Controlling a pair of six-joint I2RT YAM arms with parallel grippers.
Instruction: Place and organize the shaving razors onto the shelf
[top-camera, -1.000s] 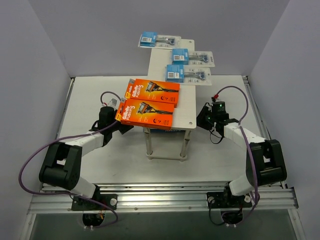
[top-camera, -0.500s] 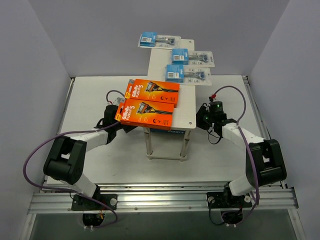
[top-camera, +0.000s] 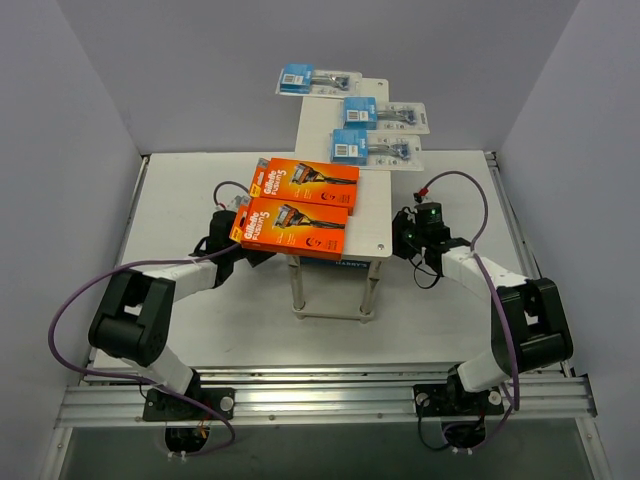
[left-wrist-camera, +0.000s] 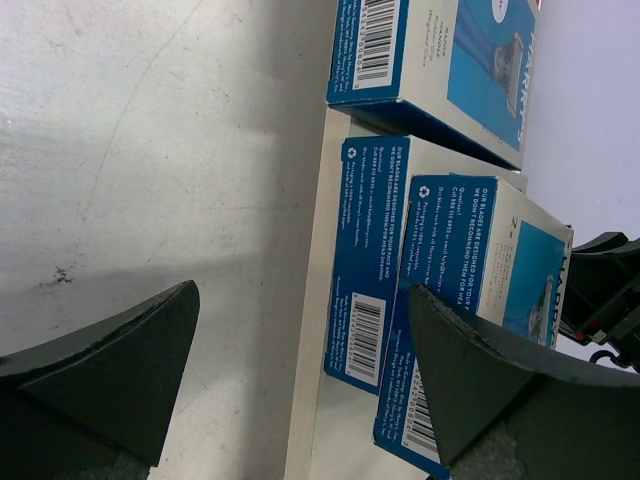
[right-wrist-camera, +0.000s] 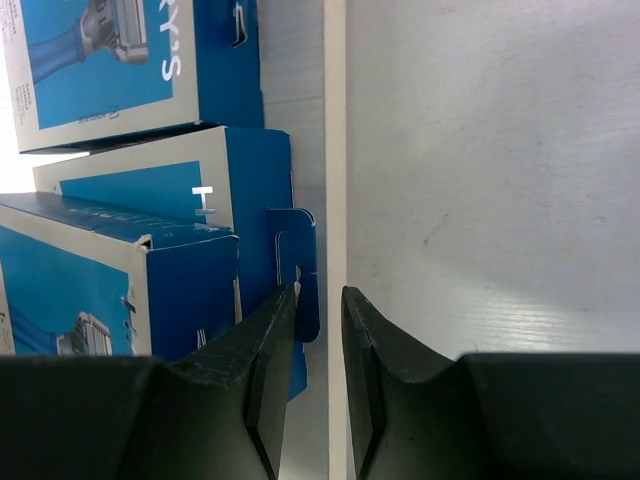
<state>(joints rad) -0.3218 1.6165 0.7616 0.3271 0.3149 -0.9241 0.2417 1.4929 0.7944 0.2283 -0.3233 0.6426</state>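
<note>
Beside the pale wood-grain shelf (right-wrist-camera: 335, 110), right gripper (right-wrist-camera: 318, 296), barely parted, straddles the flimsy hang tab (right-wrist-camera: 302, 255) of a light blue-and-white cardboard razor box (right-wrist-camera: 150, 190); left gripper (left-wrist-camera: 305, 295) gapes empty.

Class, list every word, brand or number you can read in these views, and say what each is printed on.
"Gillette Fusion5": nearer orange box and farther orange box.
"HARRY'S": blue-and-white boxes, along one edge.
Fine print and barcode digits on those boxes, and the blister packs' cards: too small to read.
</note>
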